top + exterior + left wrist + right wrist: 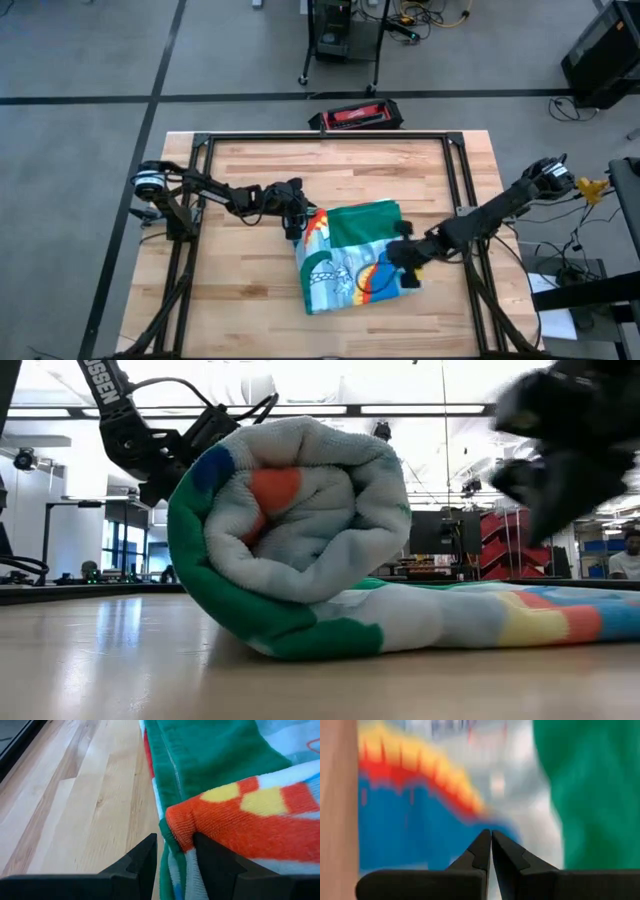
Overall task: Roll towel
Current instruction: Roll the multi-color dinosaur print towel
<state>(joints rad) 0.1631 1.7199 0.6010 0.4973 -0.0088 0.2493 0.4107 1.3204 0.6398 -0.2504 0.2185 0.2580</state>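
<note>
The towel (352,255) lies near the middle of the wooden bench (250,170), between the two arms, already partly rolled: from above it shows as a squarish bundle with a solid green flap on the far side and the pale printed face, with green, blue and orange shapes, toward the near edge. In the low view the rolled part (290,530) stands up as a fat spiral with the green back curving around the outside and pale, orange and blue patches wound inside, while a flat unrolled stretch with yellow and orange blocks trails away along the bench to the right. The left hand (293,222) sits at the towel's left edge, reaching in from the left side of the bench; its wrist view shows the two dark fingers (142,857) partly spread with a fold of cloth, orange with a green rim, wedged between them, so it is pinching the towel's edge, with bare wood just beside it. The right hand (410,272) comes in from the right side and hangs over the towel's right portion; in its own wrist view the fingertips (491,840) are pressed together with nothing between them, above a blurred blue, red and yellow print with a green band beside it. Beyond the far edge of the bench a red and black case (358,115) lies on the grey floor
</note>
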